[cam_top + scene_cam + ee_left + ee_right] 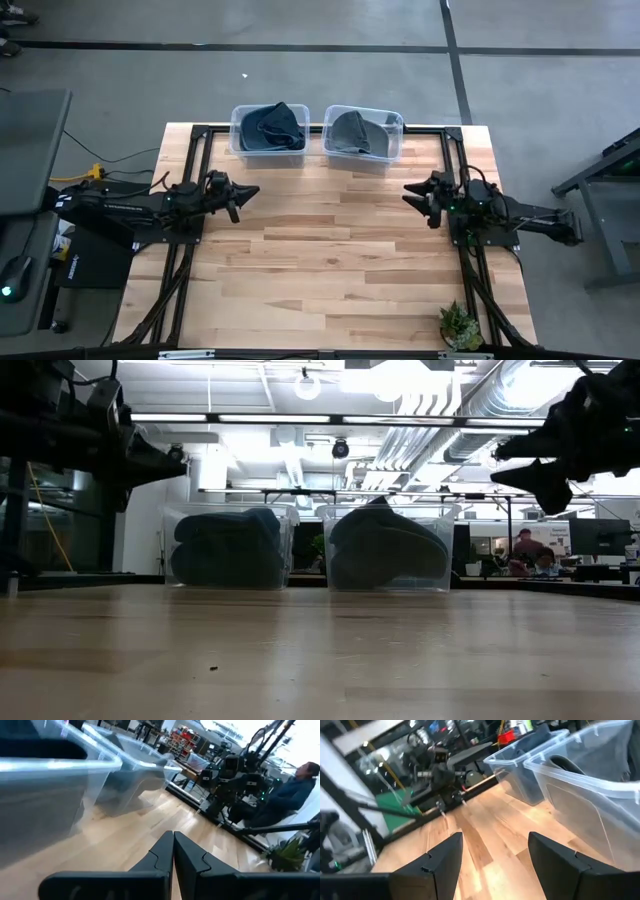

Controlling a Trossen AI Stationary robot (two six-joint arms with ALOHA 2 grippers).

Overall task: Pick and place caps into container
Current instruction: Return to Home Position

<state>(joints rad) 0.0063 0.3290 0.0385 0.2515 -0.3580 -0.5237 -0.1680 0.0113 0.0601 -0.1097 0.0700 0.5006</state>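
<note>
The blue caps (270, 127) lay heaped in the left bin (235, 130) and the grey caps (352, 130) in the right bin (398, 122). The two bins stood side by side at the table's (320, 260) far edge. No cap showed loose on the wood. The left claw (248, 191) hung above the table's left side, clenched on nothing, its fingers (162, 852) pressed together. The right claw (410, 190) hung opposite on the right side, released, its fingers (445, 857) set wide apart and empty. Both were well apart from the bins. The sorting looked complete, and the step in hand seemed to be the return to rest. That would call only for folding each arm away from the bins, with nothing to grasp.
</note>
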